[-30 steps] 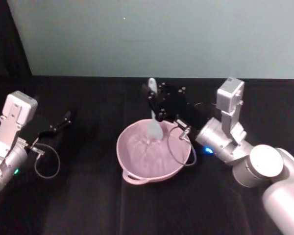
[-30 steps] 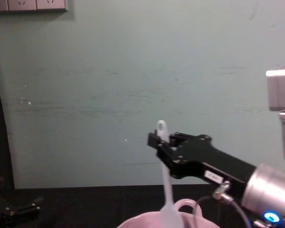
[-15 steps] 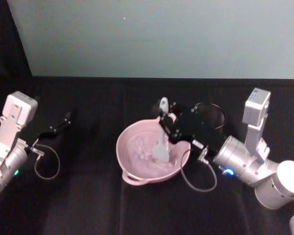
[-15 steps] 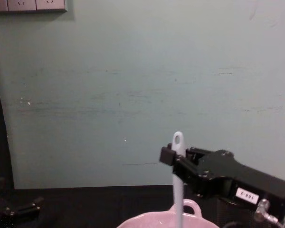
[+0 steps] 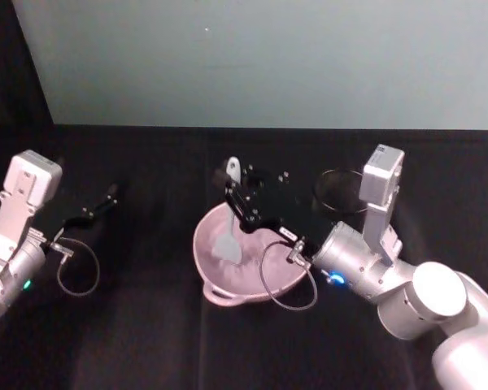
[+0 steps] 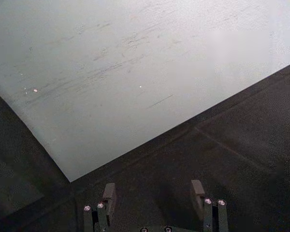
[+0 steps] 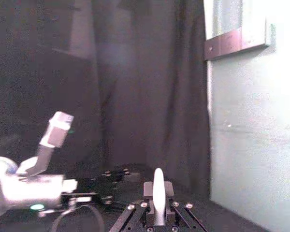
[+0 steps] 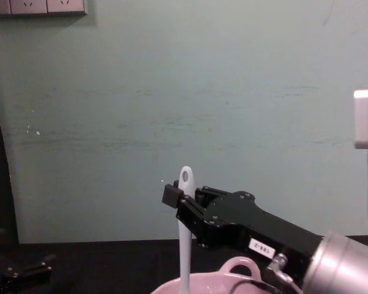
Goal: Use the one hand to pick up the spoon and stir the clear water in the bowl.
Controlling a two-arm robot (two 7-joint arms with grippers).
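Right gripper clenched on the spoon, gripping the upper part of the handle just below the oval hole. In the chest view the spoon stands nearly upright: its long axis runs close to vertical, the hole end points up above the right gripper, and the shaft runs down in front of the far rim of the bowl. From the head camera the broad scoop points down into the left half of the bowl, with the handle end leaning slightly toward the far wall. The pink bowl sits near the middle of the black table, its loop handle on the near rim. A black wire-mesh cup stands beyond and to the right of the bowl. Left gripper hangs over the table's left side, well apart from the bowl, its fingers spread apart around nothing.
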